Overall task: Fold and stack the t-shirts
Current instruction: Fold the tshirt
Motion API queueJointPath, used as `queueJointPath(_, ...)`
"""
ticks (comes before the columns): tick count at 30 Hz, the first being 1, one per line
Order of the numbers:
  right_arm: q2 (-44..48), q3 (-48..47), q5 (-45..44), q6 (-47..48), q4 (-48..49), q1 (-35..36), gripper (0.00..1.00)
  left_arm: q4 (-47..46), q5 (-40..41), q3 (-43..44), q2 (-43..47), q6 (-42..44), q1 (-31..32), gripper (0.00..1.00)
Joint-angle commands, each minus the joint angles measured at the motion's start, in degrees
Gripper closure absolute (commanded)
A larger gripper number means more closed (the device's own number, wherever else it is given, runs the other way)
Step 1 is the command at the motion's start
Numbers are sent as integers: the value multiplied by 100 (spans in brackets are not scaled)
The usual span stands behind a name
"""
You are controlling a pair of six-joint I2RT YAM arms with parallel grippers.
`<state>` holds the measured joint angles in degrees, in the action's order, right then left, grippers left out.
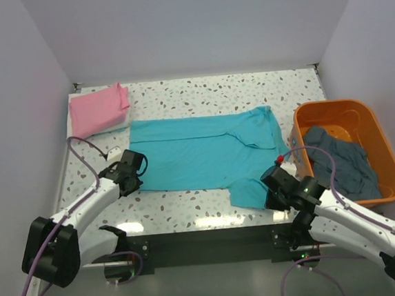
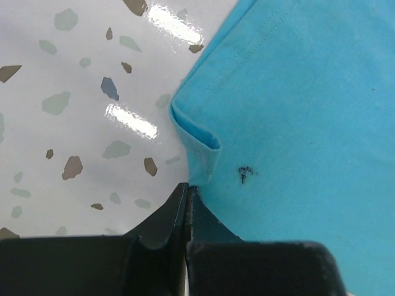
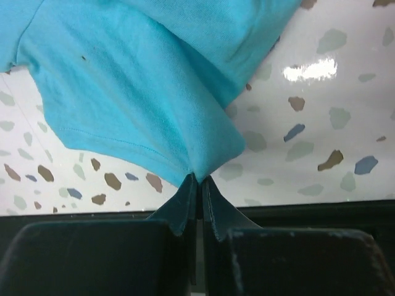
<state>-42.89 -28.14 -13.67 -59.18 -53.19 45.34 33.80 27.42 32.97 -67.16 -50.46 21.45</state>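
Top external: pink t-shirt (image 1: 99, 109) folded, beyond left end effector (image 1: 134, 173); grey-blue t-shirt (image 1: 340, 160) heaped in orange tub (image 1: 332, 103), right of right end effector (image 1: 273, 183). Both end effectors pinch turquoise t-shirt (image 1: 198, 151) edges on tabletop (image 1: 199, 92). Its fold looks barely begun, one shirt done of three.

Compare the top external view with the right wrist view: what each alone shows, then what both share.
Top only: the pink t-shirt folded at the far left, the dark grey-blue t-shirt in the orange tub, the left gripper. Wrist only: that the right gripper is shut on a bunched sleeve hem. Both: the turquoise t-shirt, the speckled table.
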Motion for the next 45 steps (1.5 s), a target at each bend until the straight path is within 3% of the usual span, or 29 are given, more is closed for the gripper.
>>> queueJointPath(1, 228, -51, 294, -234, -745, 27, 100, 372, 27, -98, 431, -272, 26, 100)
queueJointPath(6, 449, -226, 295, -235, -983, 27, 100, 303, -79, -204, 616, -342, 26, 100)
queueJointPath(11, 63, -586, -12, -287, -439, 10, 100, 329, 70, 112, 353, -316, 17, 100)
queueJointPath(18, -1159, -1773, -1032, 353, -157, -288, 100, 162, 202, 622, -59, -114, -88, 100)
queueJointPath(23, -1827, -2300, -672, 1346, 729, -1359, 100, 4, 281, 1096, -473, 88, -229, 100)
queueJointPath(36, -3769, -4041, -855, 2156, 1618, -2179, 100, -497, 97, 2002, -1659, 466, -835, 100)
queueJointPath(45, -5131, -5174, -699, 2560, 1716, -2521, 100, -954, -53, 2670, -2653, 642, -976, 100)
